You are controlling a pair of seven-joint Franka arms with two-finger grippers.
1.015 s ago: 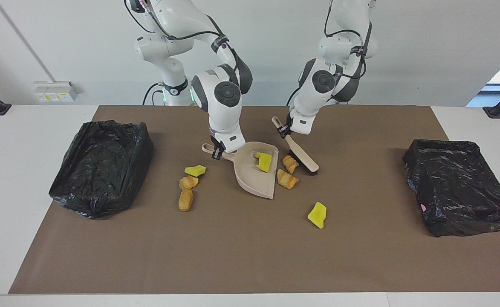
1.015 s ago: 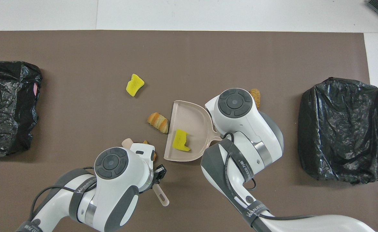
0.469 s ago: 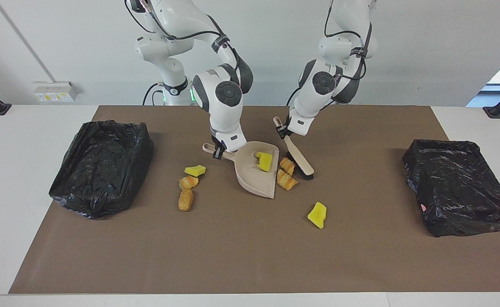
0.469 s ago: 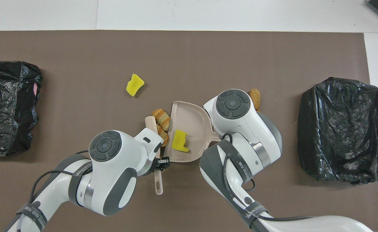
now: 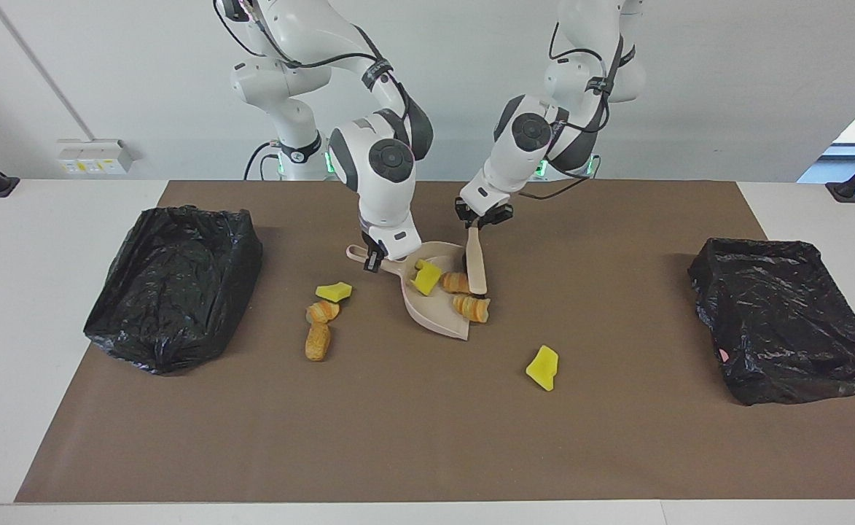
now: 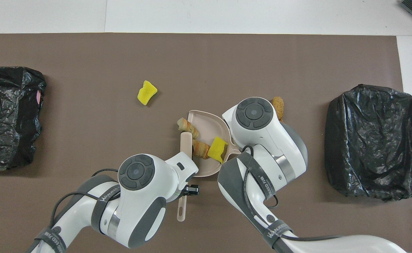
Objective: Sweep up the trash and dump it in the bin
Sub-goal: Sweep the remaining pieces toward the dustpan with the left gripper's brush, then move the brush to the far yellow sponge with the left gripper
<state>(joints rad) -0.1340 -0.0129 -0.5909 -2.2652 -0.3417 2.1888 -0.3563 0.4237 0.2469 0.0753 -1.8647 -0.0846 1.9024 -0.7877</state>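
Black-bagged bins at the table ends, loose trash between.

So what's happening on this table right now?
Mid-sweep. The right end effector holds the beige dustpan by its handle on the brown mat, and the left end effector grips the brush, pushing trash in. One yellow sponge chunk and two pastry lumps sit in or at the pan's mouth. Four pieces remain on the mat; both black-lined bins are untouched.
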